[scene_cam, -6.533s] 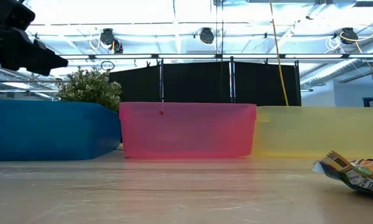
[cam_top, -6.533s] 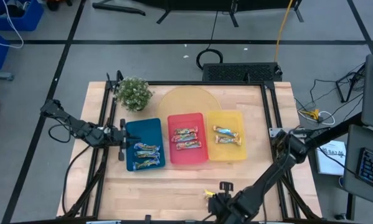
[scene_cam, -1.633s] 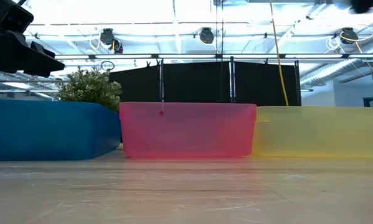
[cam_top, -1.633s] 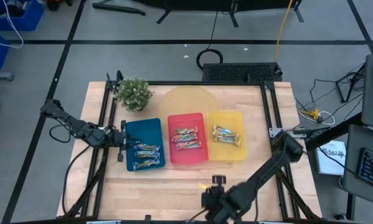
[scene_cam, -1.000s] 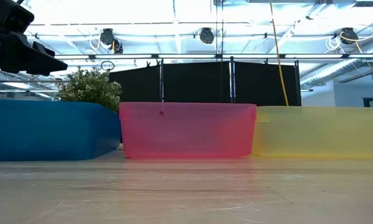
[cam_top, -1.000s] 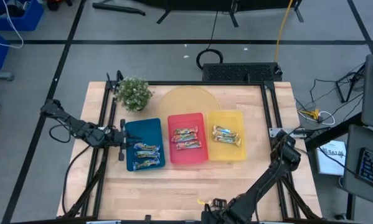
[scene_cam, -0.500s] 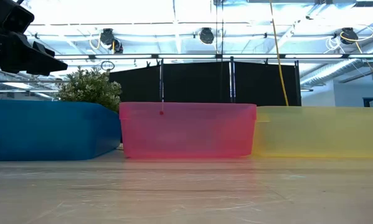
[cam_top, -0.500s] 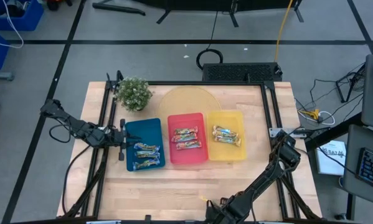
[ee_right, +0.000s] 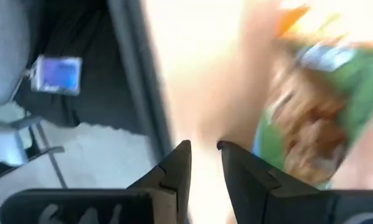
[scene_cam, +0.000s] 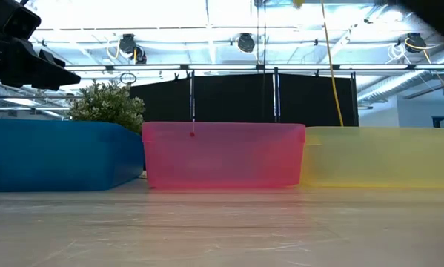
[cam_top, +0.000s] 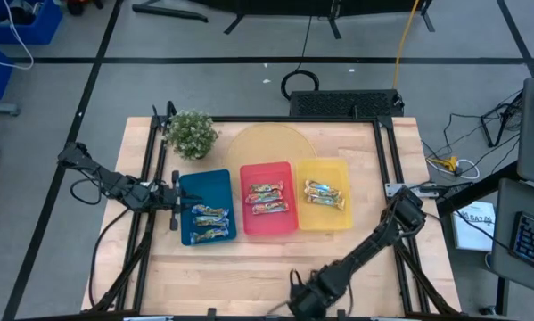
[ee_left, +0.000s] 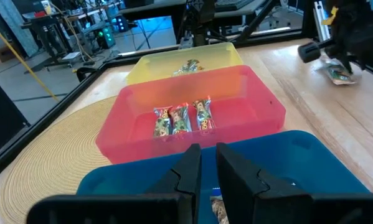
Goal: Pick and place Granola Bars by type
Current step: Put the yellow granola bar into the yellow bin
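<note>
Three trays stand side by side at mid table: blue (cam_top: 215, 183), red (cam_top: 267, 225) and yellow (cam_top: 324, 169). Blue-silver bars (cam_top: 208, 223) lie in the blue tray, red-green ones (cam_top: 268, 198) in the red, orange-gold ones (cam_top: 324, 194) in the yellow. My right gripper (cam_top: 300, 292) hangs over the table's near edge, nearly shut beside one more orange-green bar (ee_left: 339, 73). The low view shows only a yellow scrap on that gripper (scene_cam: 299, 3) at its top. My left gripper (ee_left: 208, 167) is shut and hovers over the blue tray's left end. My right gripper is down at table height beside the orange-green bar (ee_right: 311, 118). The bar lies on the table by the gripper in the left wrist view. Blur in the right wrist view hides which part the fingers (ee_right: 177, 165) are beside.
A potted plant (cam_top: 192, 134) stands at the far left corner. A round woven mat (cam_top: 268, 143) lies behind the trays. Bare wood (cam_top: 231, 263) stretches between the trays and the near edge. Black frame rails run along both sides.
My right gripper, now beside the bar, has come down to the table at the near edge. Its arm and a yellow scrap on the gripper now show at the top of the low view. The left arm has kept still.
</note>
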You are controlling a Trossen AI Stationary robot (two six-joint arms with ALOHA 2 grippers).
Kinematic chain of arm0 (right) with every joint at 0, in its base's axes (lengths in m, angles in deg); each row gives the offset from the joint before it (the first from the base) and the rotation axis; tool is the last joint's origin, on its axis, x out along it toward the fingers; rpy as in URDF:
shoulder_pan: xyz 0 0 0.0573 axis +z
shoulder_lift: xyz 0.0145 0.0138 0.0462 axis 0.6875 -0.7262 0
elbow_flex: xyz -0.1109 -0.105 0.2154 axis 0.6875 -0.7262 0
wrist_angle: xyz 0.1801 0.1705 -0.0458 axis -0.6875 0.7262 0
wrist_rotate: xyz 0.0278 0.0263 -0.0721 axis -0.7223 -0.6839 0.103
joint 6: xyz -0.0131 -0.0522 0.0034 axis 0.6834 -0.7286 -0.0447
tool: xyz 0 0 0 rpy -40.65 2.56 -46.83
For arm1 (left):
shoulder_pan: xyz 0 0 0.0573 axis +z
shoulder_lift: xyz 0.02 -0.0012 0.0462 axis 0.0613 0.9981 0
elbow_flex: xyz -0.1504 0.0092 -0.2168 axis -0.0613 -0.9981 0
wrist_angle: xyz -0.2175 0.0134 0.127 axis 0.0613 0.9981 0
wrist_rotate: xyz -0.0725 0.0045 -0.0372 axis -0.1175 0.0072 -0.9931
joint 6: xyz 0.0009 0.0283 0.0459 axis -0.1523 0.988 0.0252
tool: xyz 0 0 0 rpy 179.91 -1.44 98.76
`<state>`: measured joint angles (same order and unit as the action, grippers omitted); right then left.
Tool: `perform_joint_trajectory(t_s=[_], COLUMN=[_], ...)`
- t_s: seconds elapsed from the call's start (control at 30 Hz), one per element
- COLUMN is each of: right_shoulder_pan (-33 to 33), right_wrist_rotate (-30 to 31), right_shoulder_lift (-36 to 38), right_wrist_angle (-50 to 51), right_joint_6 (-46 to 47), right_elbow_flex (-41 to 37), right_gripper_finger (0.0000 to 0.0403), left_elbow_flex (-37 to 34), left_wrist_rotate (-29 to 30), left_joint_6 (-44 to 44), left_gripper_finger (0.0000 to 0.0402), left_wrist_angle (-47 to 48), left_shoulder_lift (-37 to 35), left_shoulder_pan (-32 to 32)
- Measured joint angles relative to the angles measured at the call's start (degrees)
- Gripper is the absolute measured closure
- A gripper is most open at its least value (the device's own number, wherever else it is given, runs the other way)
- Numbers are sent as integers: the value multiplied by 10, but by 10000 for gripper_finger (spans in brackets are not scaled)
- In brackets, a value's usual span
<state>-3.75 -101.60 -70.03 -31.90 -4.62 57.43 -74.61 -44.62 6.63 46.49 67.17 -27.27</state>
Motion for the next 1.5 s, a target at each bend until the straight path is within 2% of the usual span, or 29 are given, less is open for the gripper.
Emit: perform_joint_trajectory(t_s=[0.1,0.37,0.63,0.77,0.83,0.9,1.0,1.23,1.37,1.5], right_shoulder_pan=[-10,-20,-11,0,2,2,2,-3,-3,-5], right_wrist_rotate=[18,135,159,232,249,240,196,164,151,140], right_shoulder_lift=[3,38,99,133,147,150,146,141,142,141], right_wrist_angle=[28,97,59,69,83,98,121,158,121,78], right_joint_6=[-10,-8,0,34,59,75,103,173,188,203], right_elbow_flex=[0,-1,-3,-3,-3,-2,-2,-16,-56,-109], right_gripper_finger=[317,317,316,315,309,296,263,161,117,95], left_elbow_flex=[0,0,0,0,0,0,0,0,0,0], left_wrist_rotate=[0,0,0,0,-1,-1,-1,-1,-1,-1], left_joint_6=[0,-1,-3,-5,-5,-6,-7,-9,-9,-9], left_gripper_finger=[344,344,344,344,344,344,344,344,344,344], left_wrist_angle=[0,-1,0,0,0,0,0,0,1,1], left_shoulder_lift=[0,0,0,0,0,0,0,0,0,0], left_shoulder_pan=[0,0,0,0,0,0,0,0,0,0])
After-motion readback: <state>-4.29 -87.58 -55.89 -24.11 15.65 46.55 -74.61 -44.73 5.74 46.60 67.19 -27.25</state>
